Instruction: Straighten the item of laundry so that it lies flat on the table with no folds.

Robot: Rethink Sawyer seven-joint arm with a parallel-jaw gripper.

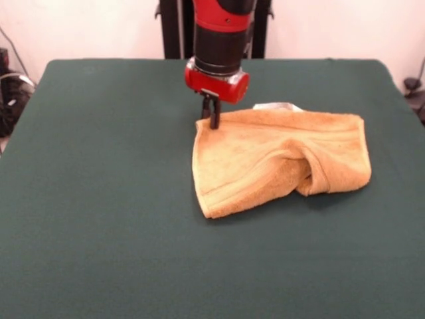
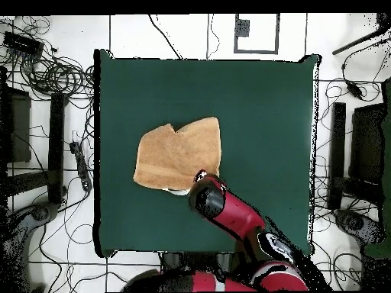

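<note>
1. towel (image 1: pixel 279 159) lies rumpled on the green surface (image 1: pixel 99 199), right of centre, with a raised fold near its middle.
2. end effector (image 1: pixel 211 114) stands at the towel's far left corner, fingers together, apparently pinching the hem.

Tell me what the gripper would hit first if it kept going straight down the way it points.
Most likely the towel: the gripper points down at the towel's back corner in the front view. Depth is unclear, so it may already touch the cloth, or just miss onto the green table.
</note>
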